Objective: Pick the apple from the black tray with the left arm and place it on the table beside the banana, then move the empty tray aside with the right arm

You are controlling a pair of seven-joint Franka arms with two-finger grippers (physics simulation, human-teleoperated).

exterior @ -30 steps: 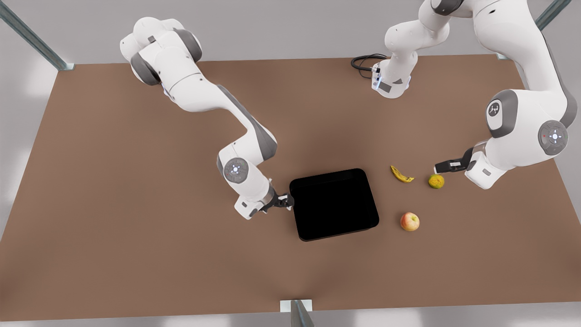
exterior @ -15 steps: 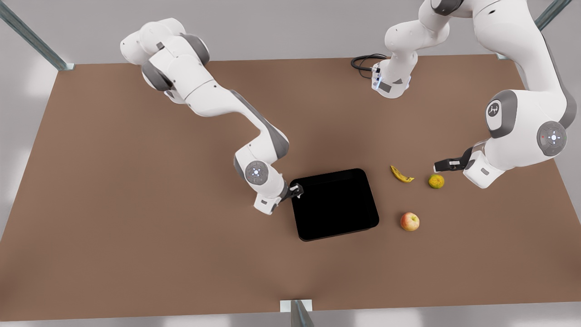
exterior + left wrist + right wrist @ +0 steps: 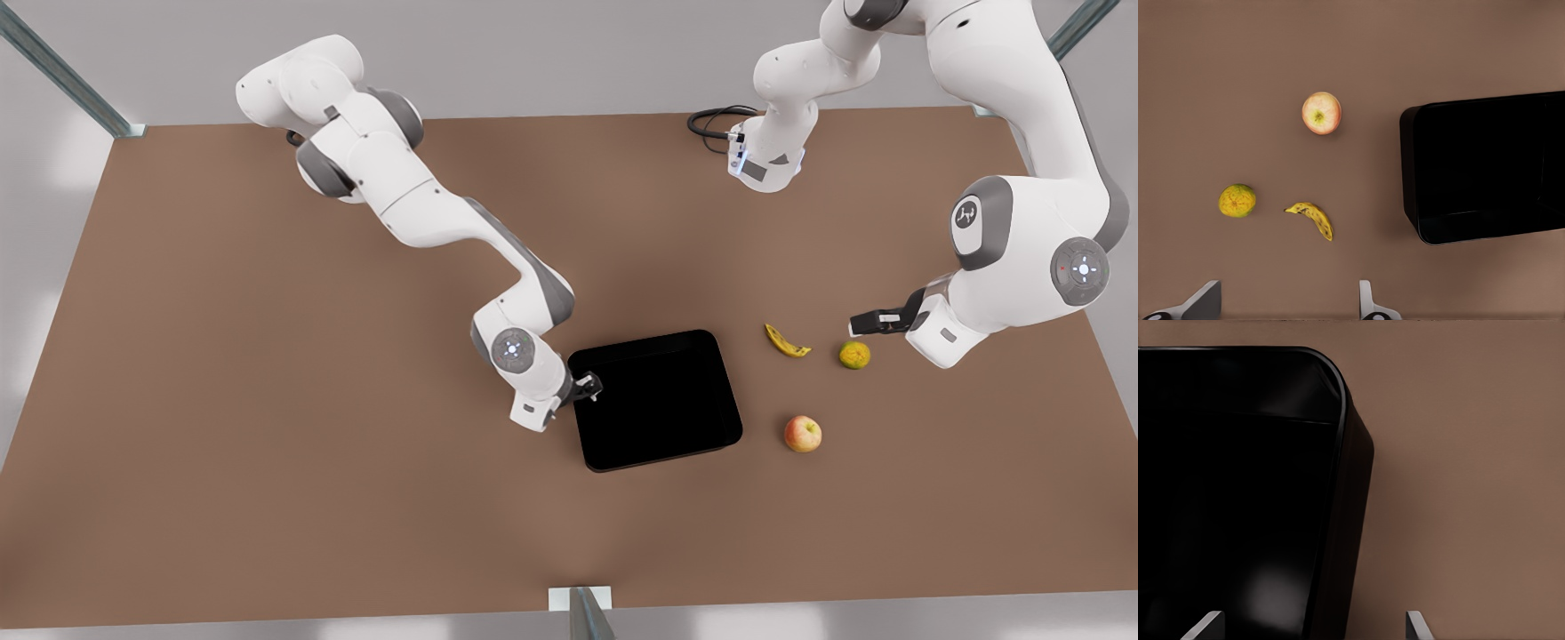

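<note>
The black tray (image 3: 655, 400) is sitting empty at centre frame; the apple (image 3: 803, 434) is lying on the desk (image 3: 267, 400) lower right of it, near the banana (image 3: 787, 341). I am straddling the tray's left rim with my open right end effector (image 3: 589, 389); I should seat before closing. My open left end effector (image 3: 867, 324) is waiting at right.

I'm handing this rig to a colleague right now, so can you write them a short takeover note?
Left gripper: open, hovering near the bumpy yellow-green round fruit, holding nothing; it waits.
Right gripper: open, fingers straddling the glossy black rectangular tray's rim at the front view's left edge, not yet closed.
Red-yellow apple: on the brown table, off the tray, near the spotted yellow banana.
Done: apple placed, tray empty.
Left: grip the tray and move it aside.
</note>
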